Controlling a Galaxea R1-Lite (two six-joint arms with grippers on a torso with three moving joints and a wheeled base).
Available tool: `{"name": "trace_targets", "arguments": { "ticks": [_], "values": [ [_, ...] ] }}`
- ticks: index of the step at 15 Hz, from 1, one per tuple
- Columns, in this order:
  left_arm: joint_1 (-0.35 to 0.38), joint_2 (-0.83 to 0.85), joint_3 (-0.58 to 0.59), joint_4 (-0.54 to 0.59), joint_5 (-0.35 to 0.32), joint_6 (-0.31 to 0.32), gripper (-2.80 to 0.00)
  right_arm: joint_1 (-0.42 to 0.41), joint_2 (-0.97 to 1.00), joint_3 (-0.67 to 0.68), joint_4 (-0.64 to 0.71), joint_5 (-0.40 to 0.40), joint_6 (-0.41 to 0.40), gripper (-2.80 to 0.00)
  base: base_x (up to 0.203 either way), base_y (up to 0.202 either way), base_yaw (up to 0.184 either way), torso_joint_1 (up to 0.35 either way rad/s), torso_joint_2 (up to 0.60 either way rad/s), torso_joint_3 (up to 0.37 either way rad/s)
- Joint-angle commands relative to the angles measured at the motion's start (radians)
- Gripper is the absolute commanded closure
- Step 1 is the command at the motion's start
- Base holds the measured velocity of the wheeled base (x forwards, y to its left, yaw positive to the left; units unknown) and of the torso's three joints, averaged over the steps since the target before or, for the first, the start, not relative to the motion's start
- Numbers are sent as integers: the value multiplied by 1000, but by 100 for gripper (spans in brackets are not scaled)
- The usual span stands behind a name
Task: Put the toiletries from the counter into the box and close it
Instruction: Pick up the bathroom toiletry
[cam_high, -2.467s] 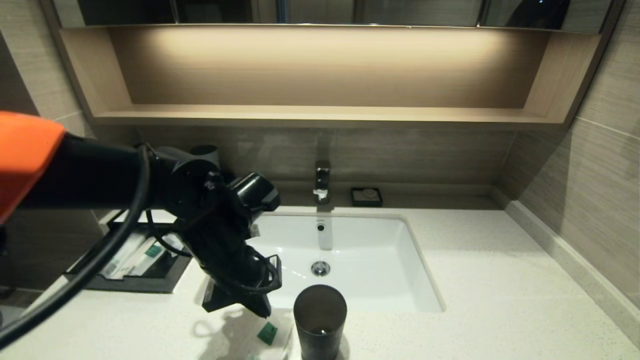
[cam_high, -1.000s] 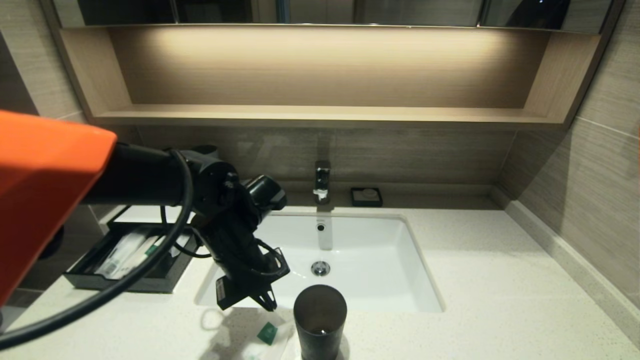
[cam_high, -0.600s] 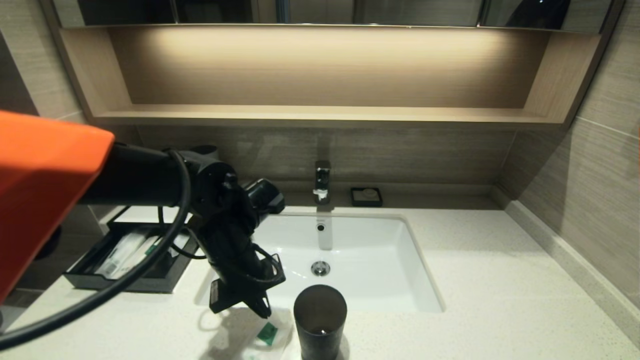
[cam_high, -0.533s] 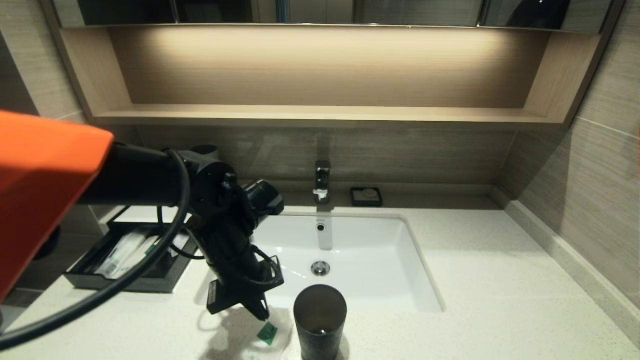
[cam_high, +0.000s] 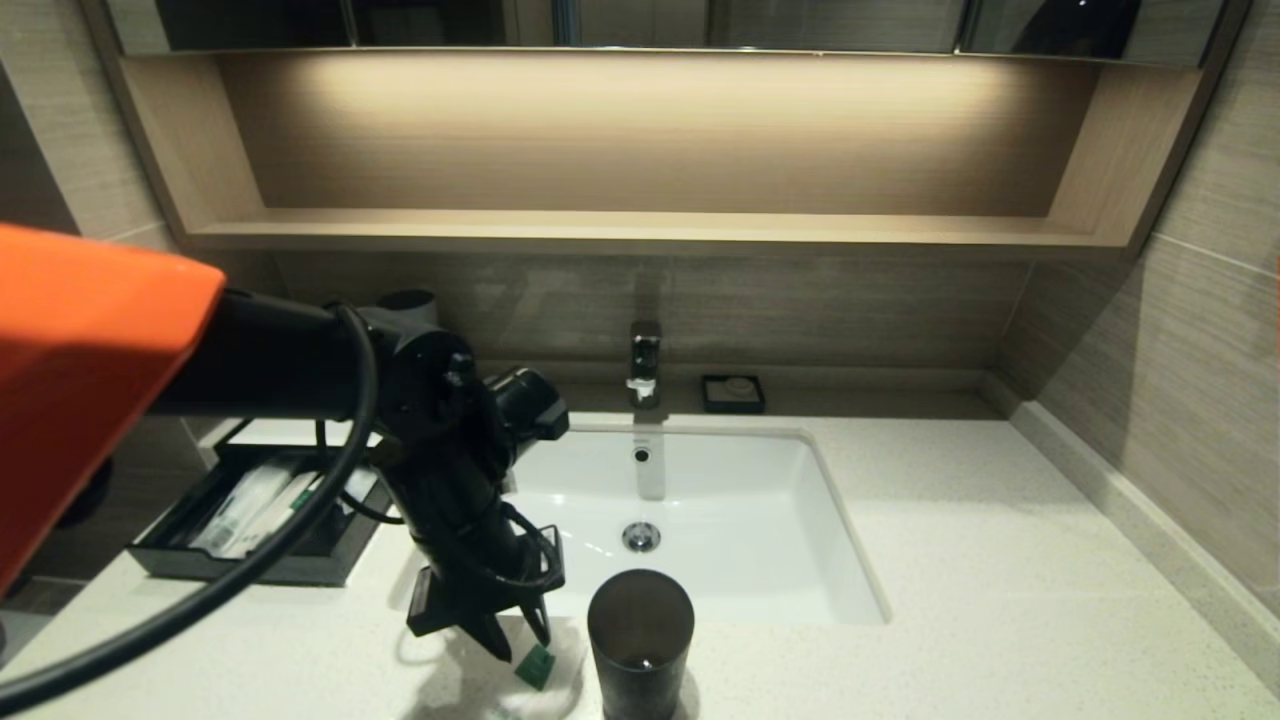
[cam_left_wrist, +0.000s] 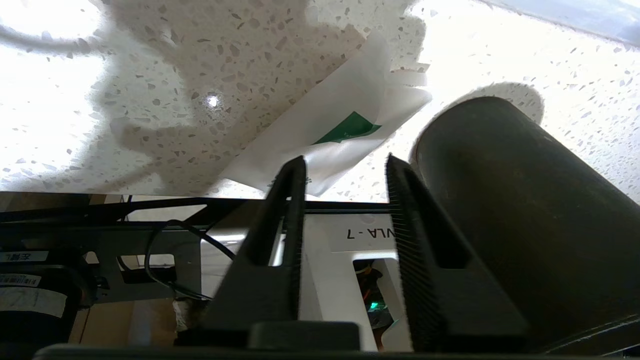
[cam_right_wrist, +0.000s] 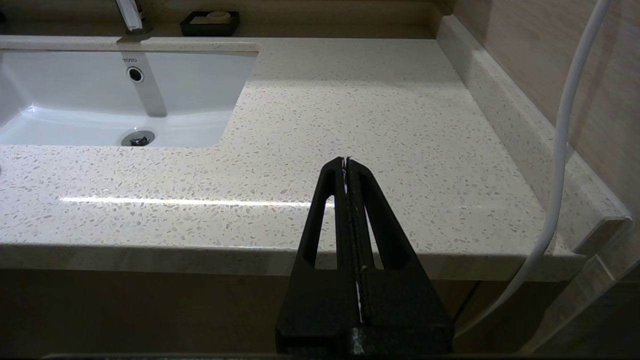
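A translucent-white packet with a green label (cam_high: 535, 668) lies on the speckled counter (cam_high: 950, 560) at the front edge, just left of the dark cup (cam_high: 640, 640). It also shows in the left wrist view (cam_left_wrist: 345, 132). My left gripper (cam_high: 520, 640) is open and points down right above the packet's near corner, holding nothing. The black box (cam_high: 250, 560) sits at the left with its tray pulled out and several packets (cam_high: 260, 505) inside. My right gripper (cam_right_wrist: 346, 162) is shut and empty, parked before the counter's front right edge.
The white basin (cam_high: 720, 500) with its tap (cam_high: 645, 365) fills the counter's middle. A tiny black dish (cam_high: 733, 393) stands behind it. The dark cup (cam_left_wrist: 525, 215) stands close beside my left fingers. A wall ledge (cam_high: 1130, 510) bounds the right.
My left gripper came down a little over the packet. Its fingers now stand apart around the packet's corner.
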Motion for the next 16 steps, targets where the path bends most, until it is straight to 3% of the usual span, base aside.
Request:
{"name": "trace_targets", "arguments": {
  "ticks": [1, 5, 10, 16],
  "values": [
    [-2, 6, -1, 5, -4, -5, -280, 0, 0, 2, 0, 0, -1, 0, 0, 0, 0, 0, 0, 0],
    [-7, 25, -7, 8, -5, 3, -280, 0, 0, 2, 0, 0, -1, 0, 0, 0, 0, 0, 0, 0],
    [-7, 56, -67, 115, -3, 99, -280, 0, 0, 2, 0, 0, -1, 0, 0, 0, 0, 0, 0, 0],
    [-5, 126, -82, 148, 1, 161, -280, 0, 0, 2, 0, 0, -1, 0, 0, 0, 0, 0, 0, 0]
  ]
}}
